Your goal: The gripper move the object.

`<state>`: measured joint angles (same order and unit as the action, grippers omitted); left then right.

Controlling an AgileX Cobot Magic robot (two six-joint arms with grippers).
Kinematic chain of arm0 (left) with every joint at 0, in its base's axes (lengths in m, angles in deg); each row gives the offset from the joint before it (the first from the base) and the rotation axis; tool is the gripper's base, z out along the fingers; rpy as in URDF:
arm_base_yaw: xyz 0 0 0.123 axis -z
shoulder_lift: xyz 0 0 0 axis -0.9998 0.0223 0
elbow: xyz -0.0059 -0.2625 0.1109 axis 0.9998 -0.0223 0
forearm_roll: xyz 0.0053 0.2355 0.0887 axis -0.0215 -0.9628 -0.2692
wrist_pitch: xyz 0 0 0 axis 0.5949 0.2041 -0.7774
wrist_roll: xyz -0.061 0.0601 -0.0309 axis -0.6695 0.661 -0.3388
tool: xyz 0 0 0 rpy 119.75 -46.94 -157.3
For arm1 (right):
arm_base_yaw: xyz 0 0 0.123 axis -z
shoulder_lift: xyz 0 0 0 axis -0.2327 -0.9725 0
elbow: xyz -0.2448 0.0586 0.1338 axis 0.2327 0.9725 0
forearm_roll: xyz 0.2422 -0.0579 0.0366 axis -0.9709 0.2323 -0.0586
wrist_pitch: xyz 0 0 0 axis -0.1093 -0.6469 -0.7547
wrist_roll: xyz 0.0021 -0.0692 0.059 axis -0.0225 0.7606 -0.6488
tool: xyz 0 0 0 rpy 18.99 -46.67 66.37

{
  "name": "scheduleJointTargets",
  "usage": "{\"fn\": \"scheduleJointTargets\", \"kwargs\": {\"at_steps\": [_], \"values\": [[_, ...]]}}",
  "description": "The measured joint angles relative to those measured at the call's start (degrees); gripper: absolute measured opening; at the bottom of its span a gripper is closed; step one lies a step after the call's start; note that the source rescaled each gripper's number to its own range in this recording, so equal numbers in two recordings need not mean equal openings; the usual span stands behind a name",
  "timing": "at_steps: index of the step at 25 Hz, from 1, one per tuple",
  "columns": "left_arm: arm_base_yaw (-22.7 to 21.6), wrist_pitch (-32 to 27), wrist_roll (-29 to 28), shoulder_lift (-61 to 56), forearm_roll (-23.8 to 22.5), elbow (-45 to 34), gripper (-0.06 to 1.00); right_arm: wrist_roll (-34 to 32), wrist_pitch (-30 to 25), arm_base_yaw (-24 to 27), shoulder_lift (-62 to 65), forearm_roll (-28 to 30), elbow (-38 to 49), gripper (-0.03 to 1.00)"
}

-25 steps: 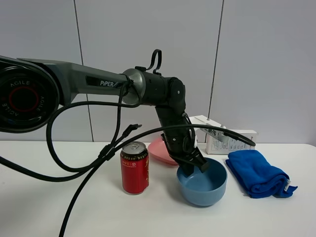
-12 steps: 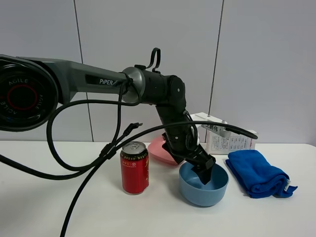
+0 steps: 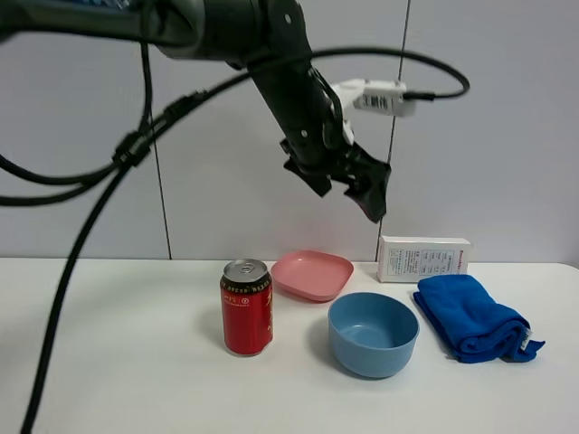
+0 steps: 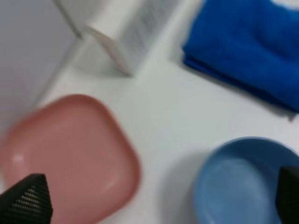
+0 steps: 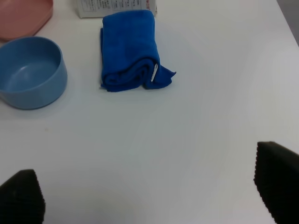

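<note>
The light-blue bowl (image 3: 373,334) stands upright on the white table, between the red soda can and the blue cloth. It also shows in the left wrist view (image 4: 243,186) and in the right wrist view (image 5: 29,70). My left gripper (image 3: 348,185) hangs high above the bowl, open and empty, and its dark fingertips (image 4: 28,198) frame the left wrist view. My right gripper (image 5: 149,186) is open and empty over bare table near the cloth; it does not show in the exterior view.
A red soda can (image 3: 246,307) stands left of the bowl. A pink plate (image 3: 312,274) lies behind it. A folded blue cloth (image 3: 470,316) lies to the right, with a white box (image 3: 423,259) behind by the wall. Black cables hang at the left.
My left gripper was inside the bowl, nudged it slightly right, then rose out of it, high above the table. The bowl stays on the table.
</note>
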<state>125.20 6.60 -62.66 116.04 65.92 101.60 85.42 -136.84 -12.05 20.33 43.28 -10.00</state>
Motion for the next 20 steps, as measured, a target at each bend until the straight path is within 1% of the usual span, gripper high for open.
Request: {"fn": "scheduleJointTargets", "kwargs": {"at_steps": [2,7,9,12,15,18,20], "values": [[-2.8,-1.5,-0.3,-1.9,0.1,0.2,1.0,0.0,0.0,0.0,0.0,0.0,0.0,1.0],[-10.6,-7.5,-1.2,-4.8,-2.2,0.2,1.0,0.0,0.0,0.0,0.0,0.0,0.0,1.0],[-14.0,-8.7,-1.4,-6.2,-2.4,0.2,1.0,0.0,0.0,0.0,0.0,0.0,0.0,1.0],[-19.2,-8.6,-1.5,-8.8,-2.4,-1.0,1.0,0.0,0.0,0.0,0.0,0.0,0.0,1.0],[-24.0,-8.6,-1.5,-11.3,-2.5,-4.1,1.0,0.0,0.0,0.0,0.0,0.0,0.0,1.0],[-27.3,-7.5,-1.5,-14.7,-2.8,-10.1,1.0,0.0,0.0,0.0,0.0,0.0,0.0,1.0],[-28.9,-5.1,-1.5,-17.8,-2.7,-15.1,1.0,0.0,0.0,0.0,0.0,0.0,0.0,1.0]]}}
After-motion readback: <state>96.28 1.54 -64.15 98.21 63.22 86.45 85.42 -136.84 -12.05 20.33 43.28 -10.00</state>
